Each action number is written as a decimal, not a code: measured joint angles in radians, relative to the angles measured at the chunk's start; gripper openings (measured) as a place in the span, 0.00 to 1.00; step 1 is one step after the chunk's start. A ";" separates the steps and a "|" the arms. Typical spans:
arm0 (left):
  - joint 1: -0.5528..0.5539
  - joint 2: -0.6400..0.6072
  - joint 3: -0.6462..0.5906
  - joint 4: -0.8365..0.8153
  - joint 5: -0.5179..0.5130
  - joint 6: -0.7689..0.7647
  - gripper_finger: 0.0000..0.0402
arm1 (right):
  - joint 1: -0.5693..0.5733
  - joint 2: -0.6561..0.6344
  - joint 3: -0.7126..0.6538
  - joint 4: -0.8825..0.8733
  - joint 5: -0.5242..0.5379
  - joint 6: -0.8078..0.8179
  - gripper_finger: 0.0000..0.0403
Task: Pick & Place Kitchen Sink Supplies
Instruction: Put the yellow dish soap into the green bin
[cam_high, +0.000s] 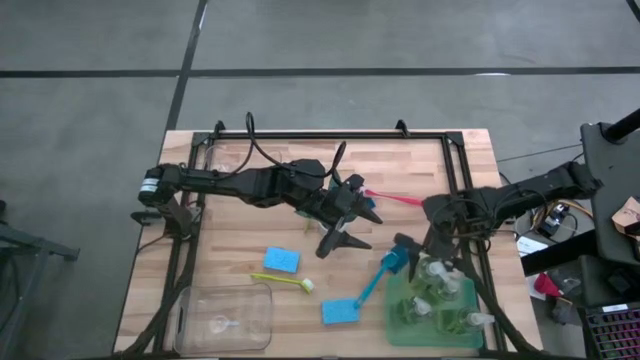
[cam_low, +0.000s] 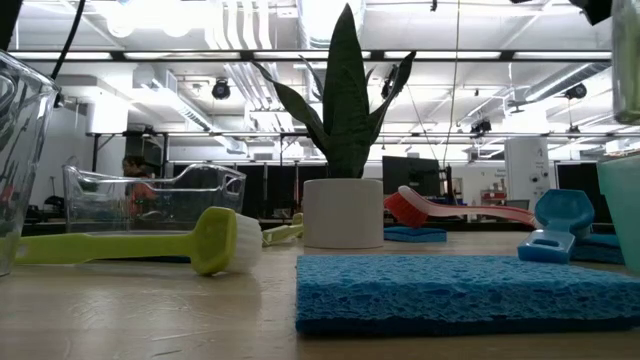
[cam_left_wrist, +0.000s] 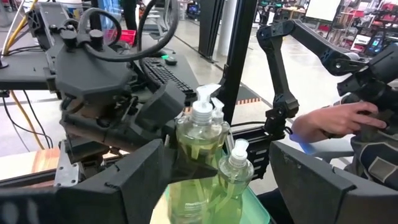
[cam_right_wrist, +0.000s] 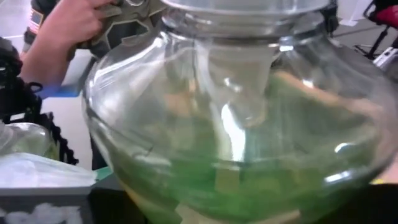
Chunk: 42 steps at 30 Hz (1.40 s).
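A clear pump bottle of yellow-green liquid (cam_right_wrist: 242, 130) fills my right claw (cam_high: 437, 262), half-closed round it, above the green tray (cam_high: 400, 322) at the tabletop's near-right corner; next, releasing it upright.

My left claw (cam_high: 345, 232), mid-table, gapes empty.

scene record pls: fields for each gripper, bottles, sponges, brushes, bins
left gripper: open, empty, mid-table, above the wood by the plant
right gripper: over the green tray, closed around a pump bottle
other bottles: standing in the green tray
sponges: three blue, one mid-table, one at the front, one by the red-pink brush
brushes: yellow-green, blue, red-pink, all lying on the table
bins: clear, one front left, one back left
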 joint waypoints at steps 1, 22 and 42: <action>0.000 0.000 0.000 0.000 0.000 0.003 0.71 | -0.009 -0.003 0.000 0.000 0.000 -0.002 0.49; -0.002 0.000 0.000 -0.002 0.004 0.007 0.71 | -0.122 0.049 -0.031 0.070 -0.265 -0.084 0.48; -0.016 0.000 0.000 -0.011 0.011 0.006 0.71 | -0.121 0.220 -0.031 0.078 -0.339 -0.179 0.49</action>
